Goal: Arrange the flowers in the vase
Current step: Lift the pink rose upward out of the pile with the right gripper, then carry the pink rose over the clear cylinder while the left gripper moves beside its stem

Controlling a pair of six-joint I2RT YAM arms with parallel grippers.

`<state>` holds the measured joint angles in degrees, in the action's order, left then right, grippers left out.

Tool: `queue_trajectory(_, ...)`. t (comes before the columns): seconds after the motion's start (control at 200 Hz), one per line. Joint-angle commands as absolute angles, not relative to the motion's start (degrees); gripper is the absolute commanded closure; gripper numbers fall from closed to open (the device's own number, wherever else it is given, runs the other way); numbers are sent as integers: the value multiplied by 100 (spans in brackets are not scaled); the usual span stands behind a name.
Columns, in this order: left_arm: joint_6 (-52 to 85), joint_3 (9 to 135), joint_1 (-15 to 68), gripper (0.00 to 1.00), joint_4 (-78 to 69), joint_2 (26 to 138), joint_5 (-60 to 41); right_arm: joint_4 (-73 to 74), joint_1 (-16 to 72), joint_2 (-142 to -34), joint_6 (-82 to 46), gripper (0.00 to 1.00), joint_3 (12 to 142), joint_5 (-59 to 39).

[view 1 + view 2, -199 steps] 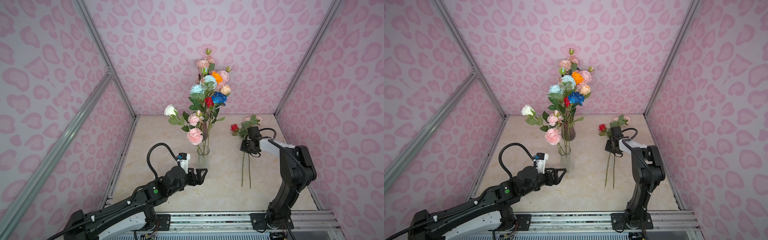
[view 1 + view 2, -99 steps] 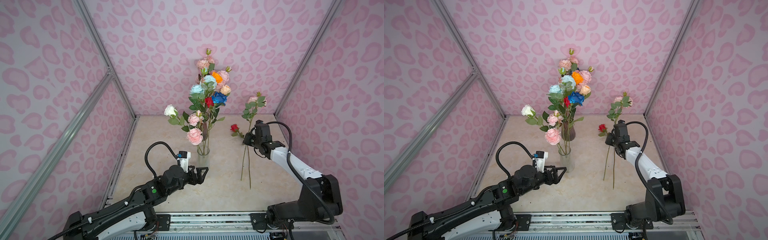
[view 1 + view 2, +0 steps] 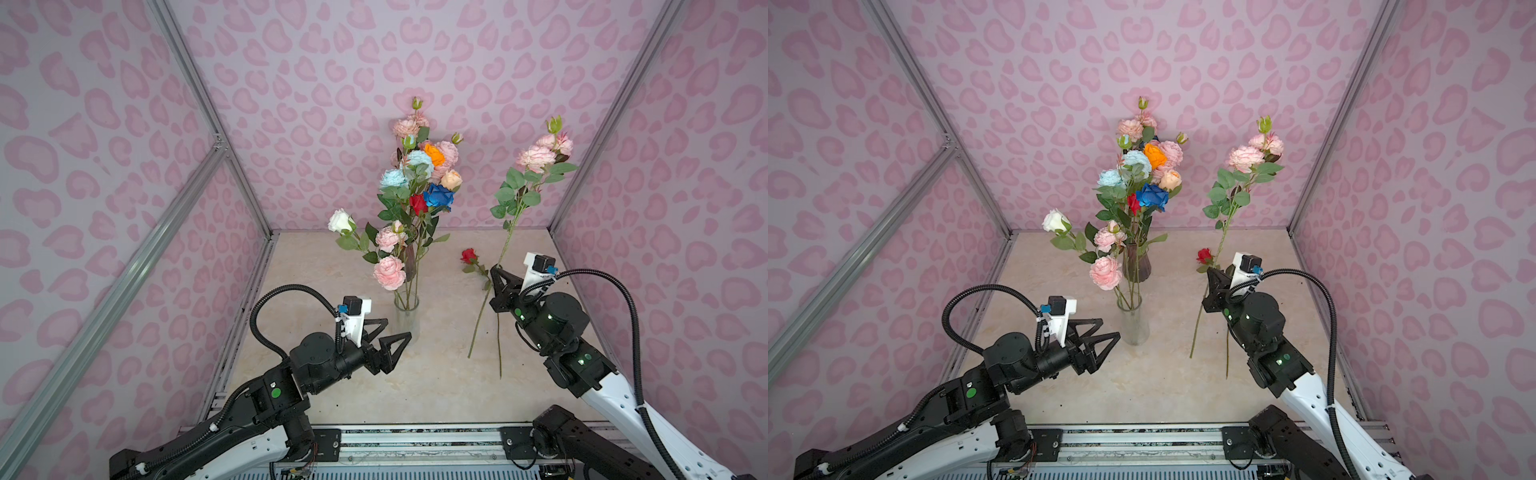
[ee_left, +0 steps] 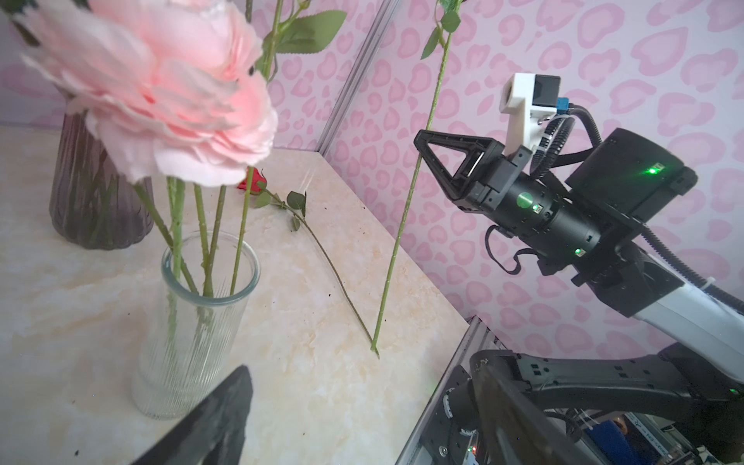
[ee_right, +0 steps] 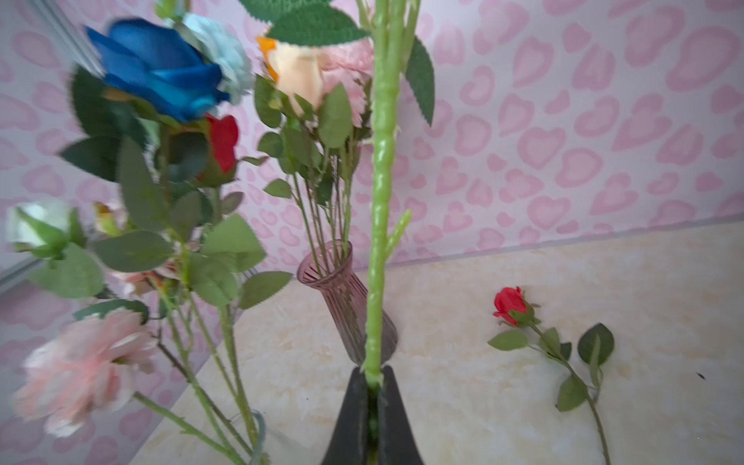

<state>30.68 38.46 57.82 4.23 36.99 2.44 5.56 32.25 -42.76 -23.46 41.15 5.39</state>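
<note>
Right tool (image 3: pixel 494 270) pinching pink flower (image 3: pixel 536 158) upright near right wall (image 3: pixel 665 208), left tool (image 3: pixel 398 328) spread beside glass vase (image 3: pixel 406 322)

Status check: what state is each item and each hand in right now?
clear glass vase: upright, holding several stems.
purple vase: upright, holding a bunch.
pink peony stem: upright, gripped low down.
red rose: lying on the table.
left hand: open, empty.
right hand: shut on pink peony stem.
</note>
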Motion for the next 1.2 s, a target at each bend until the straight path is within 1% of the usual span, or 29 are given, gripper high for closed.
queue_trajectory(0.0, 2474, 4129, 5822, 14, 277, 3794, -22, 1298, 3754, -4052, -1838, 100, 4099, 721)
queue_trajectory(0.135, 2173, 4502, 5918, 18, 275, 4159, -109, 1397, 4491, -3992, -1440, 100, 4330, 792)
queue_trajectory(0.26, 2035, 4722, 6075, 19, 150, 4545, -154, 1592, 5048, -4009, -1358, 100, 4451, 787)
queue_trajectory(0.445, 1962, 4718, 6328, 20, -253, 4840, -26, 1573, 5845, -4141, -1206, 100, 4739, 802)
queue_trajectory(0.6, 1921, 4656, 6383, 22, -720, 4875, -153, 2004, 6294, -4482, -1349, 100, 4757, 667)
queue_trajectory(0.67, 1825, 4726, 6398, 29, -719, 4948, -321, 2231, 6432, -4688, -1449, 100, 4760, 594)
queue_trajectory(0.81, 1841, 4783, 6406, 38, -722, 5054, -502, 2664, 6580, -5059, -1550, 100, 4811, 408)
queue_trajectory(0.85, 1859, 4760, 6415, 42, -739, 5032, -500, 2674, 6592, -5150, -1562, 100, 4873, 417)
queue_trajectory(0.915, 1837, 4744, 6410, 55, -683, 5001, -421, 2710, 6614, -5252, -1603, 100, 4939, 288)
queue_trajectory(0.94, 1837, 4733, 6411, 61, -648, 4967, -334, 2736, 6627, -5283, -1616, 100, 4948, 253)
queue_trajectory(0.955, 1837, 4729, 6408, 63, -629, 4947, -294, 2752, 6632, -5299, -1631, 100, 4948, 235)
queue_trajectory(0.975, 1829, 4697, 6409, 69, -624, 4913, -247, 2783, 6644, -5312, -1649, 100, 4948, 216)
queue_trajectory(1.11, 1797, 4479, 6414, 95, -669, 4641, 57, 2702, 6662, -5405, -1661, 100, 4995, 235)
queue_trajectory(1.14, 1779, 4439, 6412, 96, -628, 4596, 127, 2641, 6658, -5413, -1646, 100, 5009, 246)
queue_trajectory(1.15, 1776, 4439, 6413, 96, -614, 4586, 150, 2623, 6661, -5407, -1638, 99, 5016, 248)
queue_trajectory(1.2, 1730, 4405, 6411, 96, -498, 4532, 285, 2503, 6667, -5406, -1576, 86, 5061, 291)
